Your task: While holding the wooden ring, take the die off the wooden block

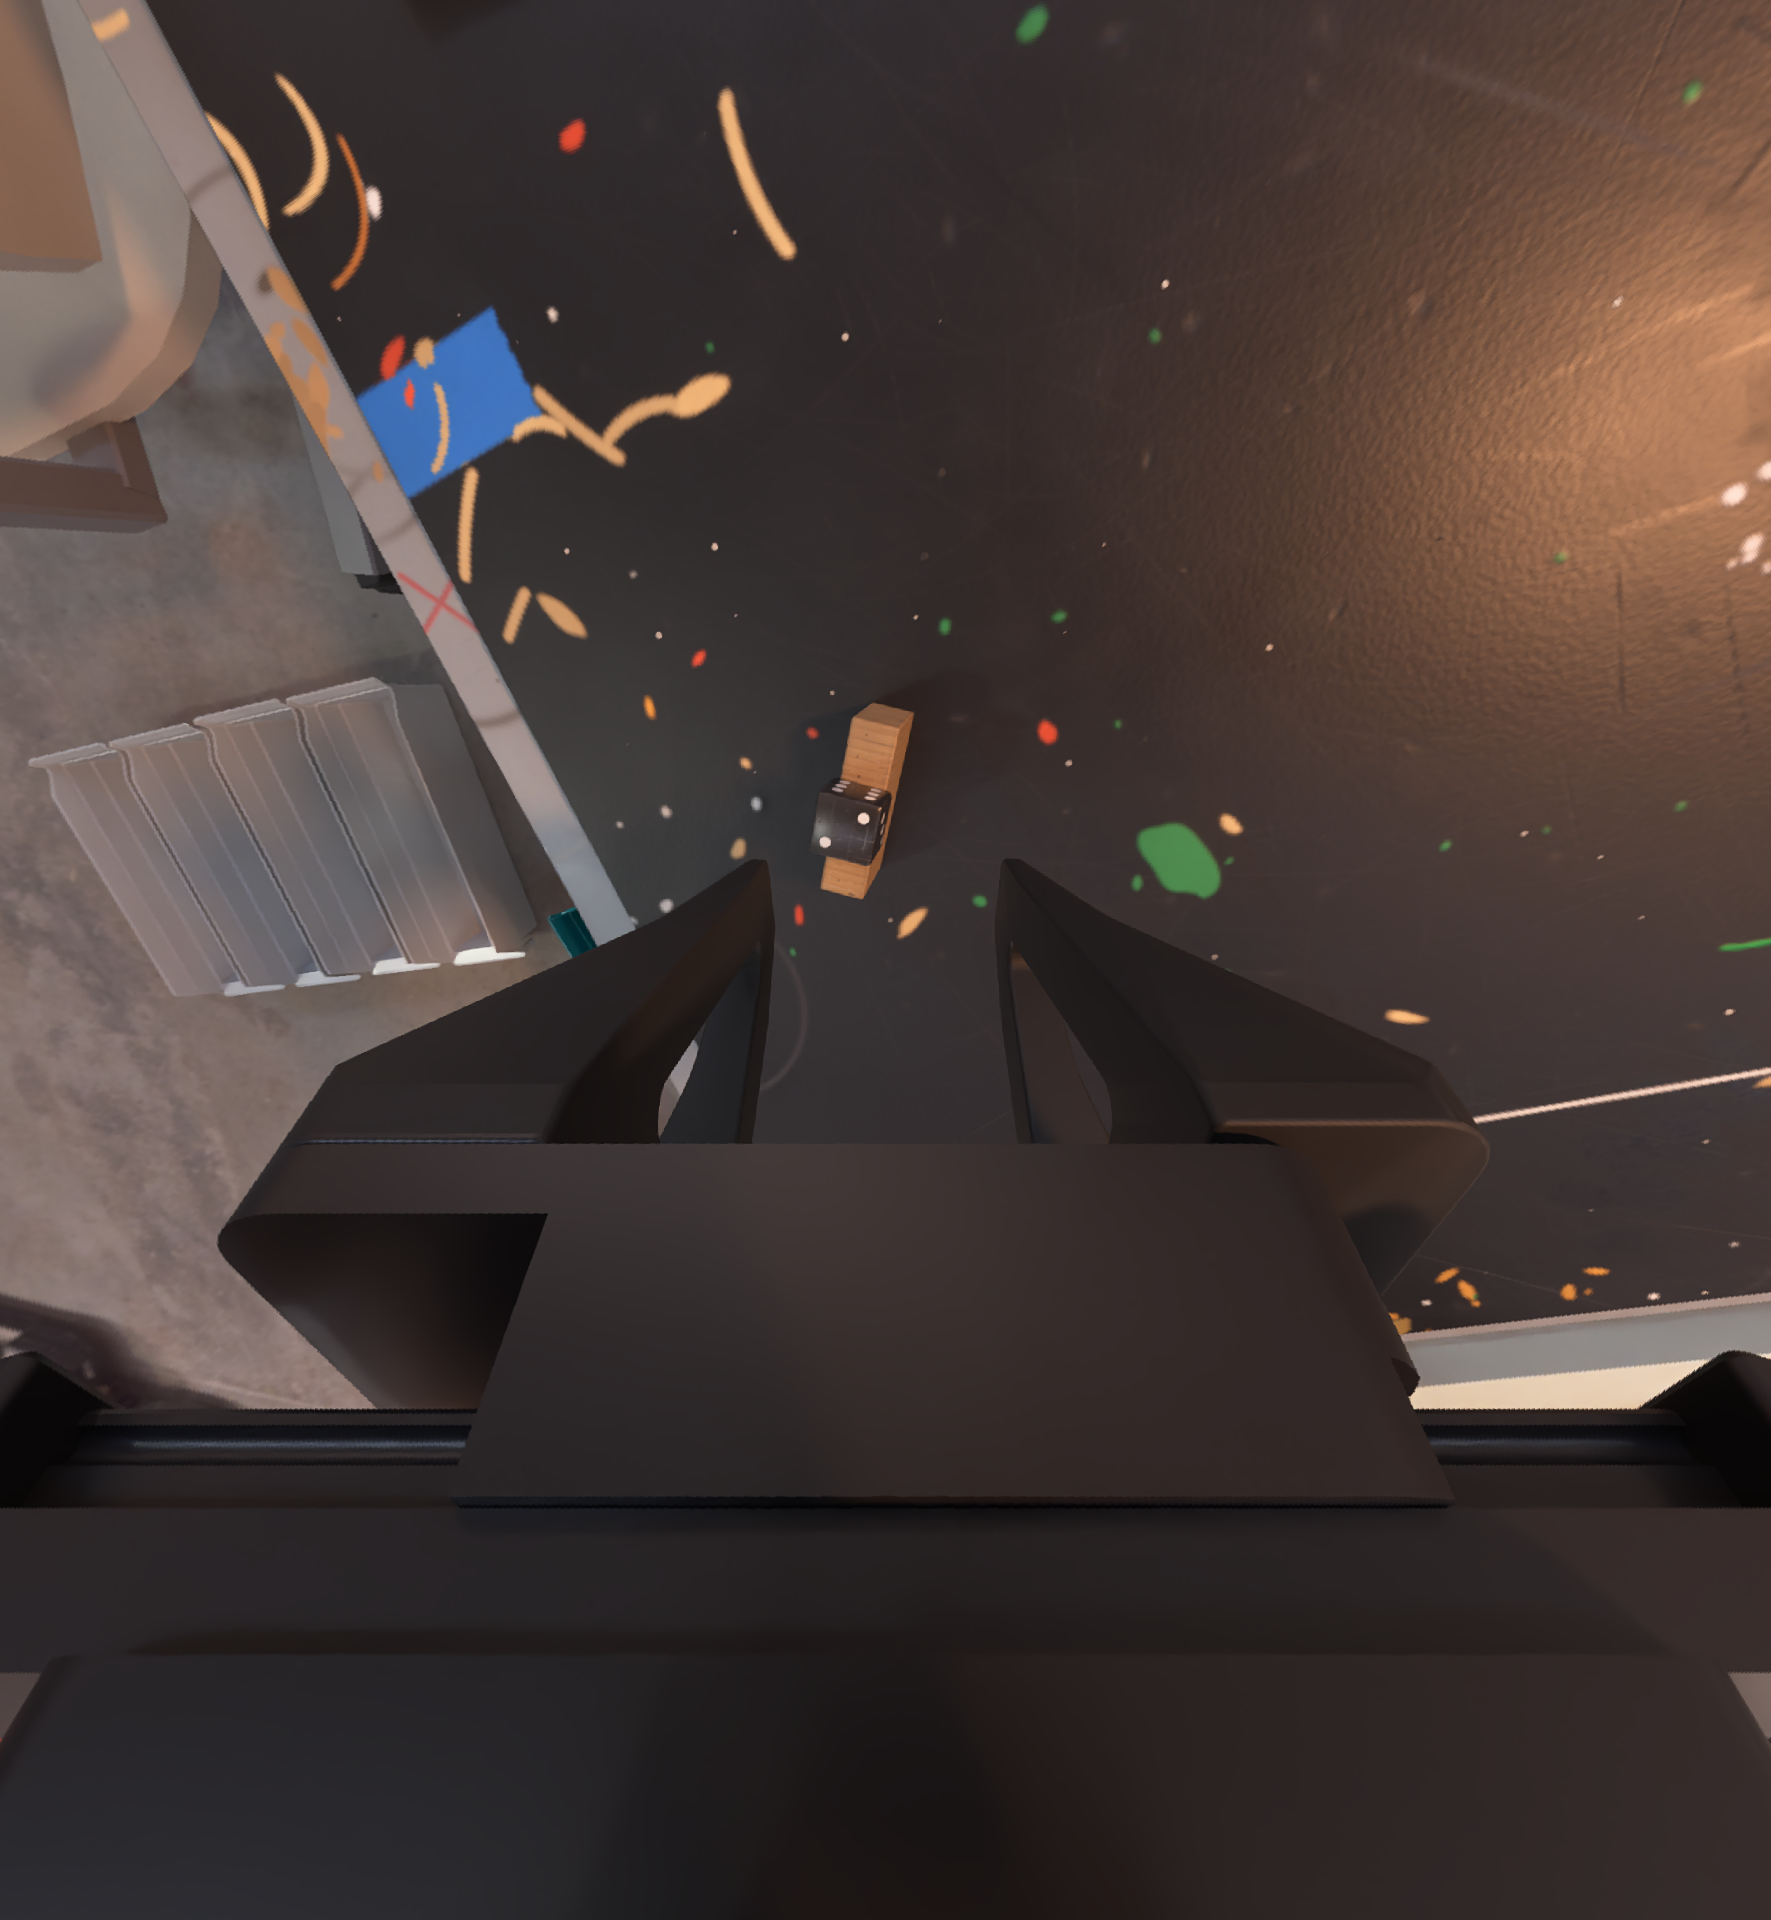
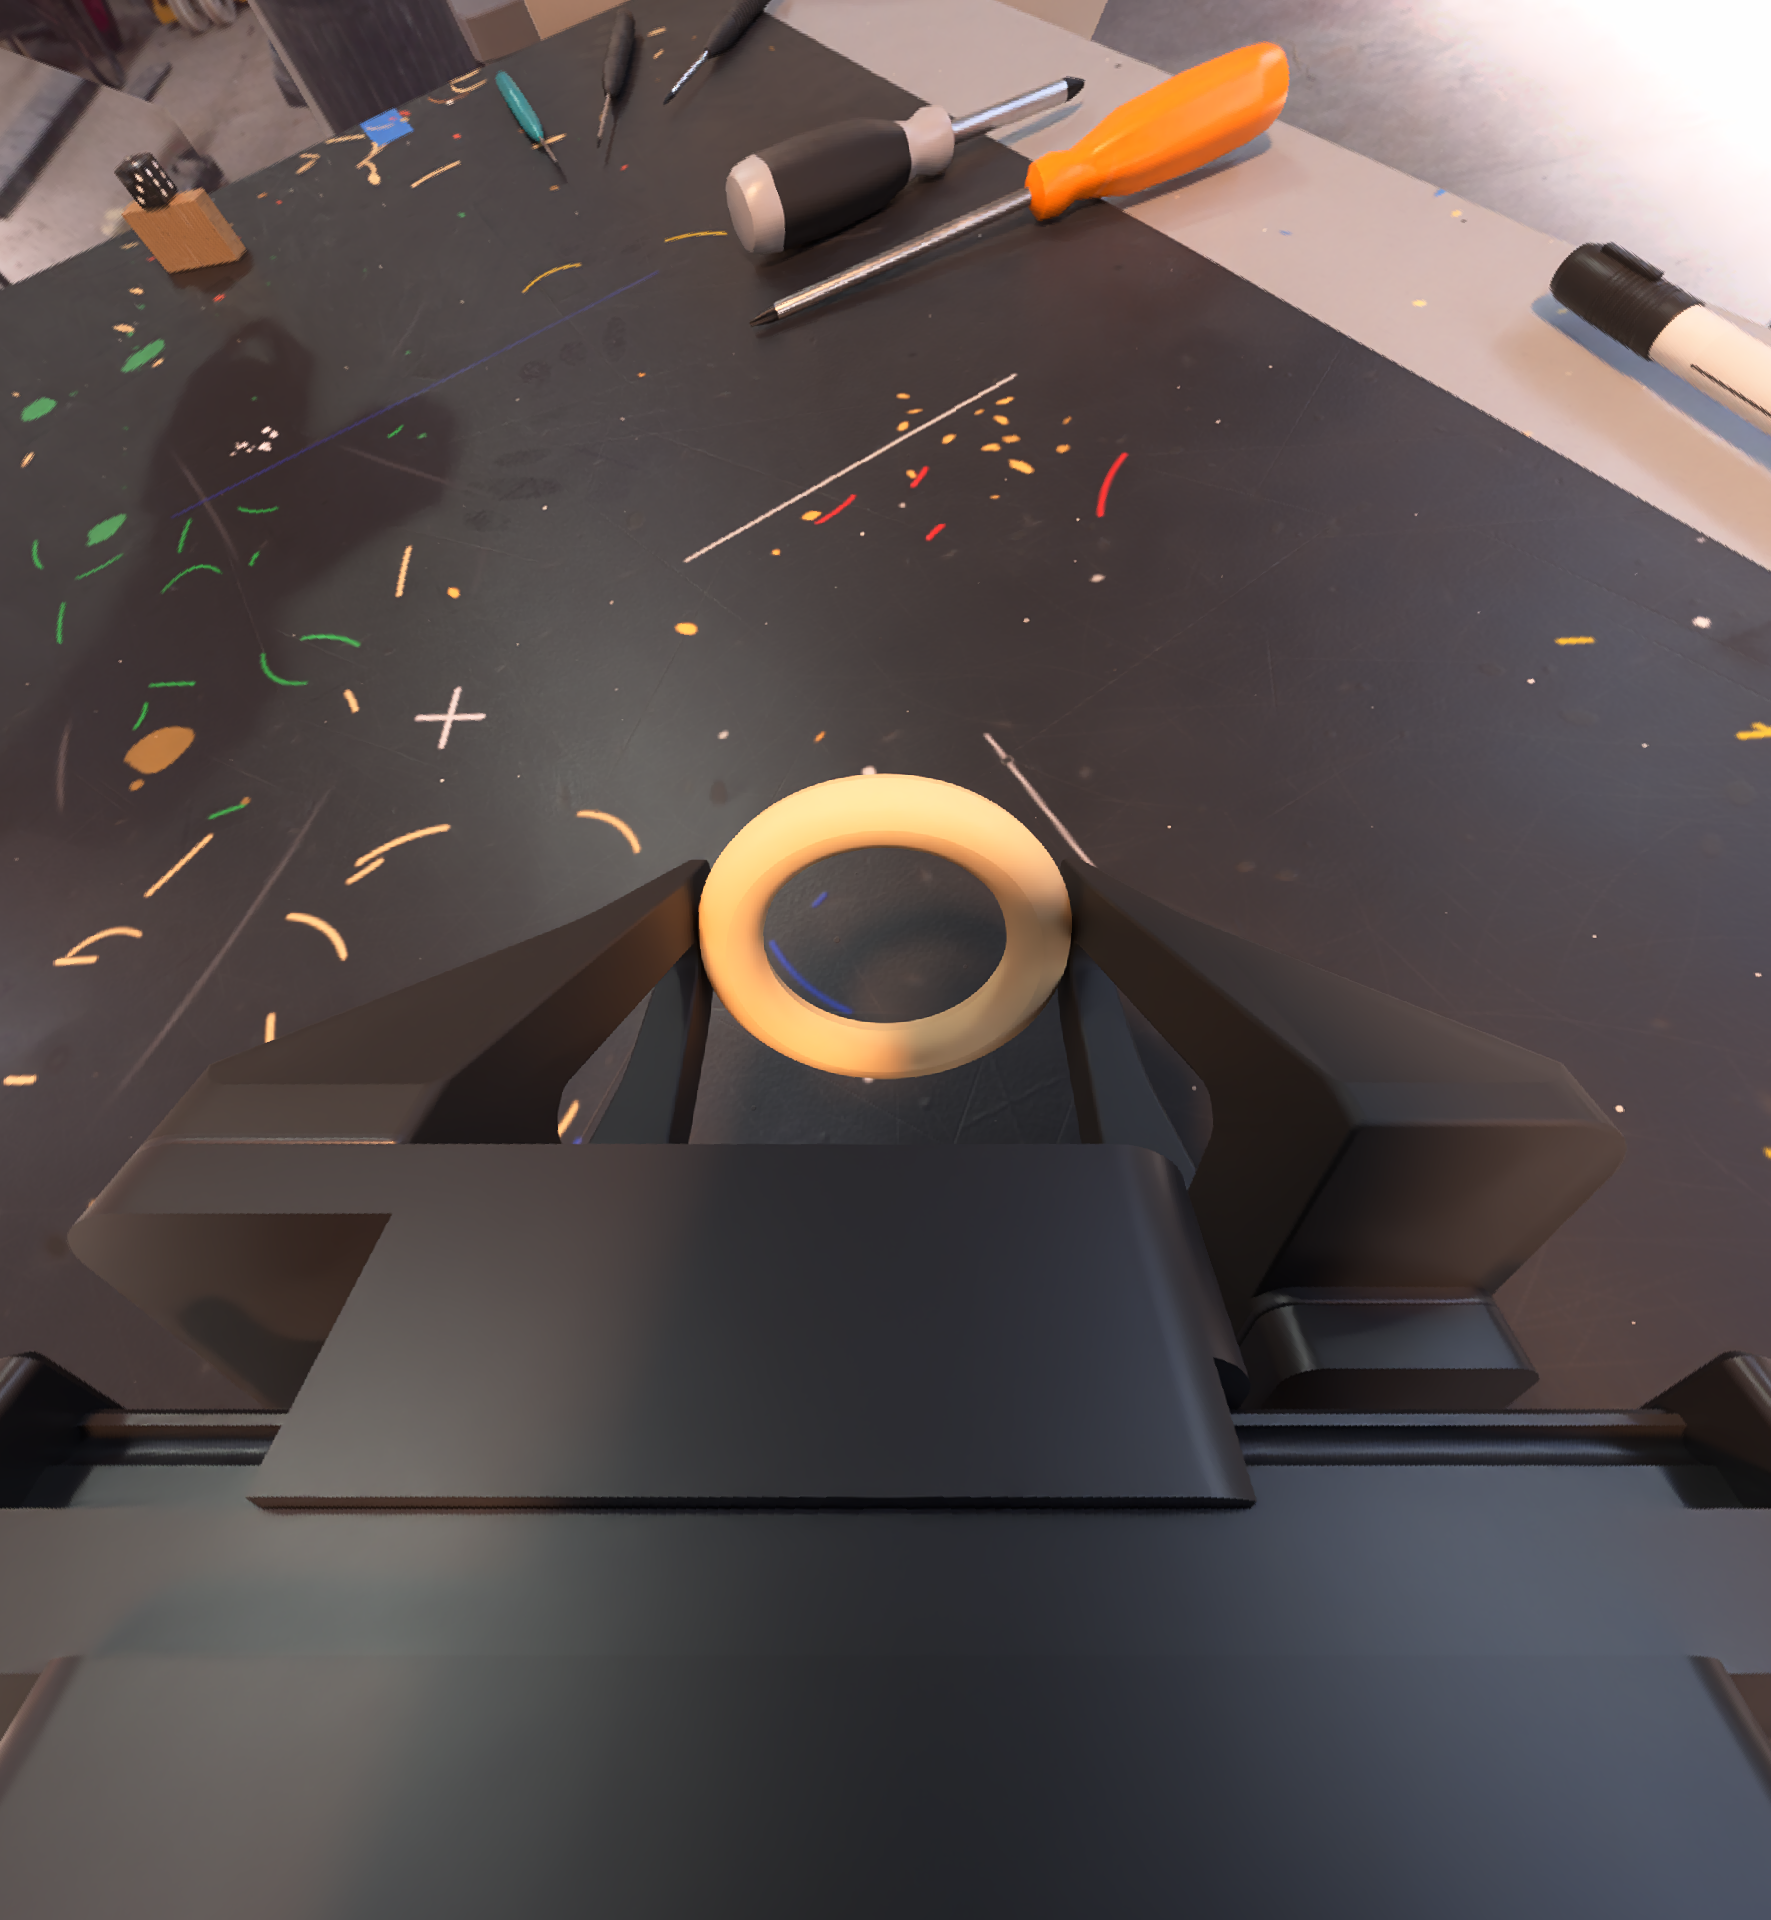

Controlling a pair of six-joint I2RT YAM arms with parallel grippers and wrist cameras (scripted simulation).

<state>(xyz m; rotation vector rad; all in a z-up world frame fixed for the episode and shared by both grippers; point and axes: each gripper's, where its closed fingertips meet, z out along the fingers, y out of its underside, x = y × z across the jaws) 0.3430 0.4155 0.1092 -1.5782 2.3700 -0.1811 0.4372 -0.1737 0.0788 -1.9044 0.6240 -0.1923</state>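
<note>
In the left wrist view a black die (image 1: 850, 822) with white pips sits on a long wooden block (image 1: 870, 769) lying on the dark paint-flecked table. My left gripper (image 1: 884, 878) is open and empty, high above the table, with the die just beyond and between its fingertips. In the right wrist view my right gripper (image 2: 883, 914) is shut on the pale wooden ring (image 2: 881, 800), gripping its two sides and holding it above the table. The die (image 2: 145, 179) and block (image 2: 185, 231) also show there at the far left.
Two screwdrivers, one black-handled (image 2: 839, 182) and one orange-handled (image 2: 1161, 130), lie at the far side, with thin picks (image 2: 528, 116) near them. A marker (image 2: 1691, 348) lies at the right on the grey border. The table's left edge (image 1: 507, 707) and ribbed metal pieces (image 1: 278, 842) on the floor show beside it.
</note>
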